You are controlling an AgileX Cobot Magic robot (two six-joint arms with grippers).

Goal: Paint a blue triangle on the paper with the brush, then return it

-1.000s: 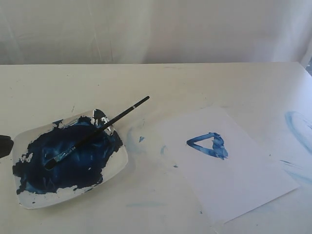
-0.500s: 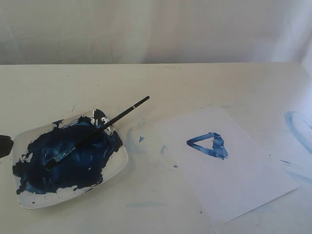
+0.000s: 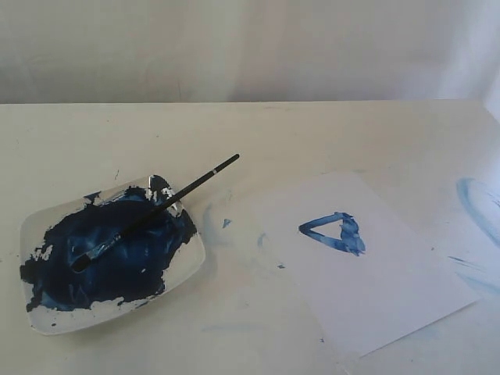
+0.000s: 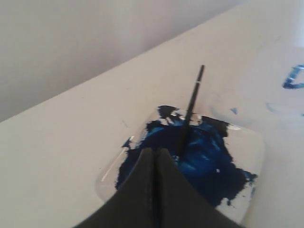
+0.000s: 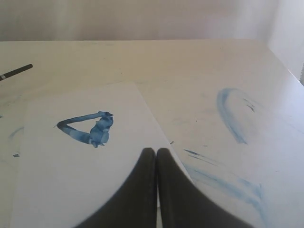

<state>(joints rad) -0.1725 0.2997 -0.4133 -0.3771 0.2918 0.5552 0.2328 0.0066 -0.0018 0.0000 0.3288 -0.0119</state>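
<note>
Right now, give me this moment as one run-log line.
thin black-handled paintbrush resting in white paint-smeared dish | streaky blue triangle on white paper sheet | left gripper shut, empty | right gripper shut, empty

Plain staged painting station, probably a test bench or lab corner, pale worktop (image 3: 312,133) marked with blue paint streaks (image 3: 467,195), white draped cloth backdrop (image 3: 234,47) closing off the rear, paint-caked white dish (image 3: 109,311), single sheet of paper (image 3: 391,297), exact premises unclear
</note>
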